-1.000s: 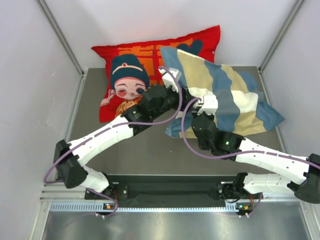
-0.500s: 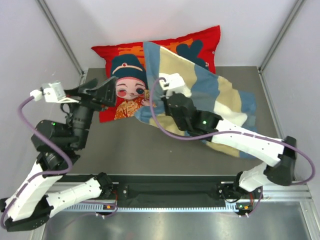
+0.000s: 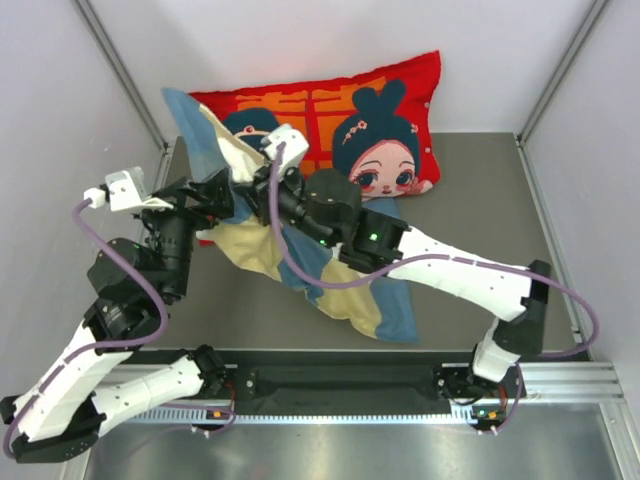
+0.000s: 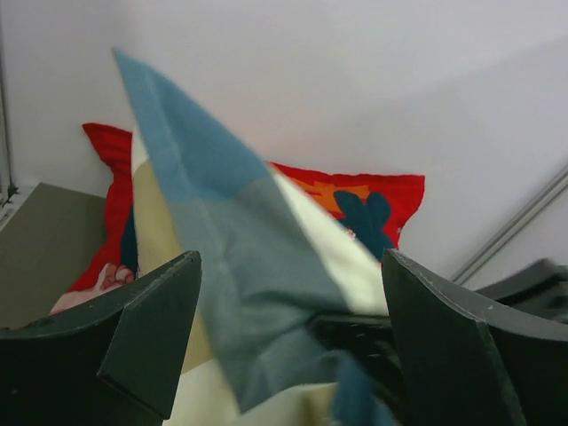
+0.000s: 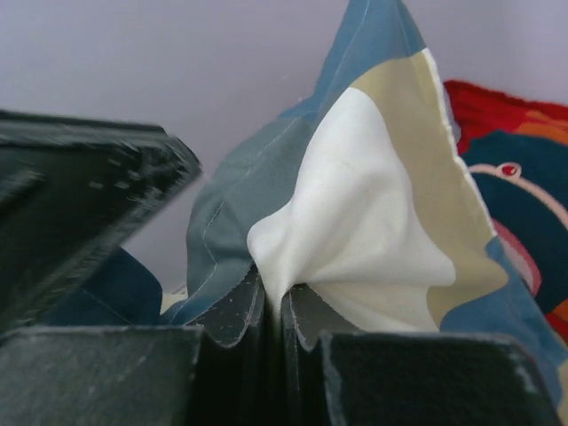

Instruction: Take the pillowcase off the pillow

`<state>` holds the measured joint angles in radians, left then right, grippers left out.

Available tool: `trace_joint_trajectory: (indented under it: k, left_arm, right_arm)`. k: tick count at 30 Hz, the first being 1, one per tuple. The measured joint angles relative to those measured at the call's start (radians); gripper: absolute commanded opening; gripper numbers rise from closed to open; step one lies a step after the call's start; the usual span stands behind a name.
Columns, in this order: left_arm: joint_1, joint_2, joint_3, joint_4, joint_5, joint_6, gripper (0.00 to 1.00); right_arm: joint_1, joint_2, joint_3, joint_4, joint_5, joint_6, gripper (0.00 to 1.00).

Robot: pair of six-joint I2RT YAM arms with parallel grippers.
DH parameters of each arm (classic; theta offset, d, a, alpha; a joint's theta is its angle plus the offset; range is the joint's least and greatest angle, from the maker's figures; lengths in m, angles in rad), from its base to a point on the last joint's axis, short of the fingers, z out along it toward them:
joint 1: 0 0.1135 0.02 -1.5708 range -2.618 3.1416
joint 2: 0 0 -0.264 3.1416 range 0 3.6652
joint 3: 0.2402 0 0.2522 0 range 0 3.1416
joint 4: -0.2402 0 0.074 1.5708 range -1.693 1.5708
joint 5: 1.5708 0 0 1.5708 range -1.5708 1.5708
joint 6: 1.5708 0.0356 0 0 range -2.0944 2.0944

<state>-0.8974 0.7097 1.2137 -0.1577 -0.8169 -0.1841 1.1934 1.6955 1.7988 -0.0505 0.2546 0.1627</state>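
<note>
Where the right arm is stretched from its base at the near right corner across the table (image 3: 480, 190) toward the far left, with its elbow bent out over the right side, the right gripper (image 3: 262, 165) is closed on the pillowcase (image 3: 350, 305). In the right wrist view a fold of the cream block is seen pinched tightly between the two fingers (image 5: 231, 311), and the blue and tan blocks are drawn up above them into a peak. From this hold the cloth is raised at its far left end, in front of the left part of the red cushion (image 3: 320, 100). It is draped down under the right forearm to a loose blue and tan end lying on the table near the front edge.

The left arm is folded upward at the left side of the table, its forearm raised and its wrist turned toward the right arm. The left gripper (image 3: 215, 192) is held open just beside the right one, its fingers (image 4: 151, 328) spread wide. In the left wrist view a blurred blue and cream fold is seen between them, but no contact with either finger can be made out. The cushion is propped against the back wall behind the cloth.
</note>
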Motion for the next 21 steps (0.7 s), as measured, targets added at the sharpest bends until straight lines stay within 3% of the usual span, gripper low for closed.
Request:
trace_joint_trajectory:
  k: [6,14,21]
  left_arm:
    - [0.0,0.004,-0.032,0.011,-0.039,0.003,0.87]
    - [0.001,0.107,-0.025,0.035,-0.007,-0.014,0.88]
    - [0.001,0.314,-0.032,0.056,0.113,-0.057,0.88]
  right_arm:
    - [-0.051,-0.253,-0.257,0.143,0.076,-0.026,0.0]
    - [-0.492,-0.693,-0.753,0.322,0.21,0.154,0.0]
    - [-0.672,-0.896,-0.967,0.292,0.264,0.215,0.0]
